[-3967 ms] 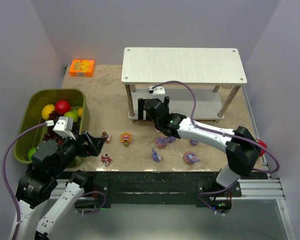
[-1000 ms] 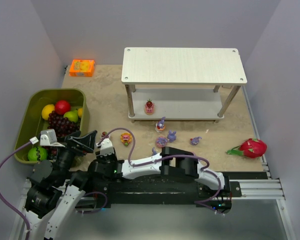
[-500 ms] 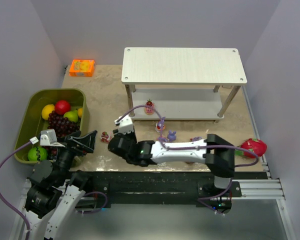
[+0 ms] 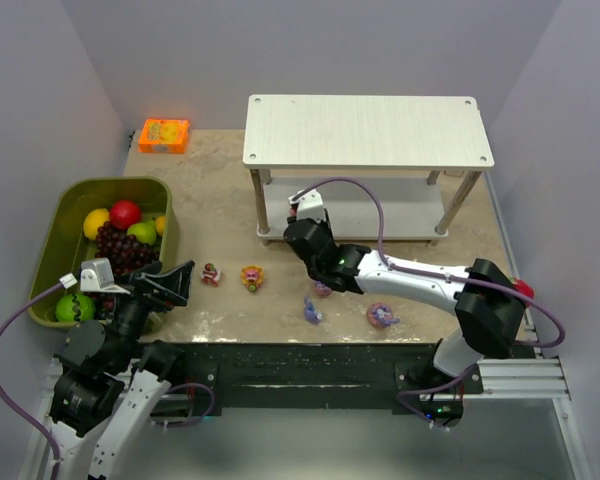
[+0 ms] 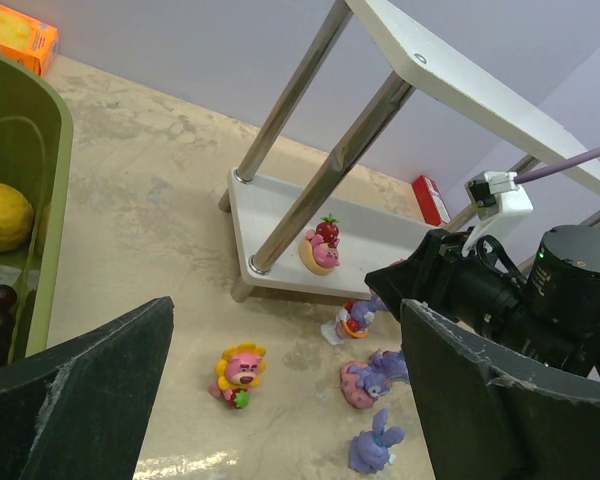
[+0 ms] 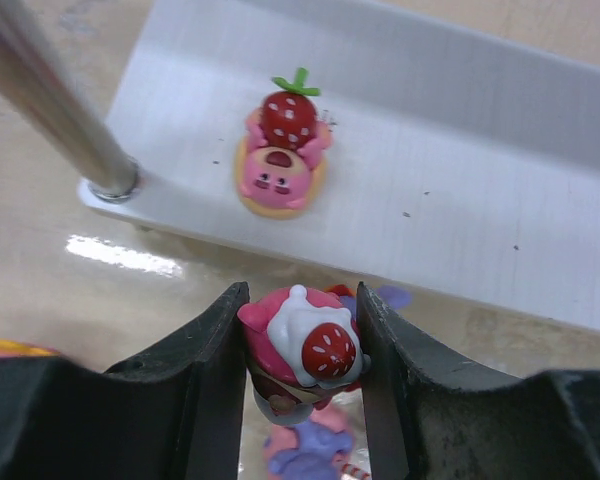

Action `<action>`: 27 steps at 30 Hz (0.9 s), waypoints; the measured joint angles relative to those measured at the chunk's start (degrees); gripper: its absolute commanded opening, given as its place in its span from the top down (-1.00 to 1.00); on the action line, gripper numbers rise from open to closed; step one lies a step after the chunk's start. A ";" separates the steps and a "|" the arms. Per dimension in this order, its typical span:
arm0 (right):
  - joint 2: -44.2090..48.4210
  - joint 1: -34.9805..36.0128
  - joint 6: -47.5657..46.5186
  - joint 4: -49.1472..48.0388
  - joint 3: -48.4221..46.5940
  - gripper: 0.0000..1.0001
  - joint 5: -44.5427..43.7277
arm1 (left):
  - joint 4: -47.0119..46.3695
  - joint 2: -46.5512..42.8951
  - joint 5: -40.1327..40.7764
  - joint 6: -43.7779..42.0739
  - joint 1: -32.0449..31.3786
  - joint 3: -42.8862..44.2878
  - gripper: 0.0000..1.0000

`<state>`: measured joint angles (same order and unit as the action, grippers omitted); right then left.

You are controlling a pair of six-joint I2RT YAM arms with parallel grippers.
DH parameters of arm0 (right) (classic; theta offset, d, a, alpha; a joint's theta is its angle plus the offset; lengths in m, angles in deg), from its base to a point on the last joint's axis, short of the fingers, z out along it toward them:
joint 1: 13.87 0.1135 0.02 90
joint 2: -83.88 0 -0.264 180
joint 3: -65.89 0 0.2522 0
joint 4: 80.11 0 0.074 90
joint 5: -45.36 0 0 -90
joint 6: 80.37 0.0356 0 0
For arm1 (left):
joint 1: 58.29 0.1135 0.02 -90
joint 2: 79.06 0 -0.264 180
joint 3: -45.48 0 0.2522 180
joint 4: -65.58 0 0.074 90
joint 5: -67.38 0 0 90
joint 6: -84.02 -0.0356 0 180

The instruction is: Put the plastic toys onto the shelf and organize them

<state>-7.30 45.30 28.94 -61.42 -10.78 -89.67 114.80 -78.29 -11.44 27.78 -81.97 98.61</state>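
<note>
My right gripper (image 6: 300,350) is shut on a pink cake toy (image 6: 302,345) topped with white cream and a strawberry. It hangs just in front of the shelf's lower board (image 6: 460,200). A pink strawberry-topped toy (image 6: 280,160) stands on that board near the left leg (image 6: 50,100). From above, the right gripper (image 4: 294,236) is at the left end of the white shelf (image 4: 365,130). On the table lie a red-pink toy (image 4: 211,273), a yellow-pink one (image 4: 251,277) and purple bunnies (image 4: 311,311) (image 4: 382,316). My left gripper (image 5: 287,310) is open and empty at the front left.
An olive-green bin (image 4: 55,230) with fruit stands at the left, beside my left arm. An orange box (image 4: 164,135) lies at the back left. A dragon fruit (image 4: 521,288) shows behind the right arm's elbow at the right edge.
The right arm has swung from the front left of the table back toward the shelf, carrying the pink cake toy. The left arm has turned and moved a little.
</note>
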 measured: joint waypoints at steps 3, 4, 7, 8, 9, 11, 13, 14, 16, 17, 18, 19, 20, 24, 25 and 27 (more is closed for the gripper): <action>1.38 -3.52 -2.40 -1.66 2.43 1.00 1.70 | 0.00 0.00 -0.02 0.13 0.00 0.00 -0.99; 1.90 -4.92 -2.99 -2.38 3.08 1.00 2.23 | 0.00 0.00 0.00 0.13 0.00 0.00 -0.99; 3.19 -8.35 -4.20 -4.48 4.39 1.00 3.56 | 0.02 0.00 0.00 0.13 0.00 0.00 -0.99; 3.50 -9.51 -4.61 -5.27 4.74 1.00 4.22 | 0.02 0.00 0.00 0.13 0.00 0.00 -0.99; 3.72 -10.49 -5.07 -6.36 5.09 1.00 4.59 | 0.02 0.00 0.00 0.13 0.00 0.00 -0.99; 3.87 -11.93 -5.75 -7.82 5.53 1.00 5.57 | 0.02 0.00 0.02 0.13 0.00 0.00 -0.99; 3.76 -12.87 -6.38 -9.84 6.05 1.00 6.51 | 0.02 0.00 0.04 0.15 0.00 0.00 -0.99; 3.63 -13.11 -6.58 -10.73 6.32 1.00 7.30 | 0.02 0.00 0.04 0.15 0.00 0.00 -0.99; 3.02 -13.97 -6.78 -12.35 6.58 1.00 8.22 | 0.04 0.00 0.09 0.15 0.00 0.00 -0.99; 2.49 -14.43 -6.80 -13.40 6.71 1.00 8.79 | 0.07 0.00 0.13 0.15 0.00 0.00 -0.99; 1.81 -14.88 -6.82 -14.16 6.75 1.00 9.20 | 0.09 0.00 0.17 0.15 0.00 0.00 -0.99; 1.11 -15.39 -6.82 -14.91 6.82 1.00 9.88 | 0.13 0.00 0.22 0.15 0.00 0.00 -0.99; 0.35 -15.82 -6.84 -15.52 6.82 1.00 10.32 | 0.17 0.00 0.26 0.15 0.00 0.00 -0.99; -2.49 -17.27 -6.82 -17.51 7.13 1.00 11.65 | 0.22 0.00 0.50 0.17 0.00 0.00 -0.99; -3.06 -17.49 -6.82 -17.84 7.17 1.00 11.76 | 0.22 0.00 0.55 0.17 0.00 0.00 -0.99; -3.80 -17.68 -6.82 -18.49 7.15 1.00 11.78 | 0.22 0.00 0.61 0.17 0.00 0.00 -0.99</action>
<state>-11.10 27.62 22.12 -79.91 -3.64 -77.89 115.02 -78.29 -10.82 27.95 -81.97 98.61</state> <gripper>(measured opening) 0.437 0.994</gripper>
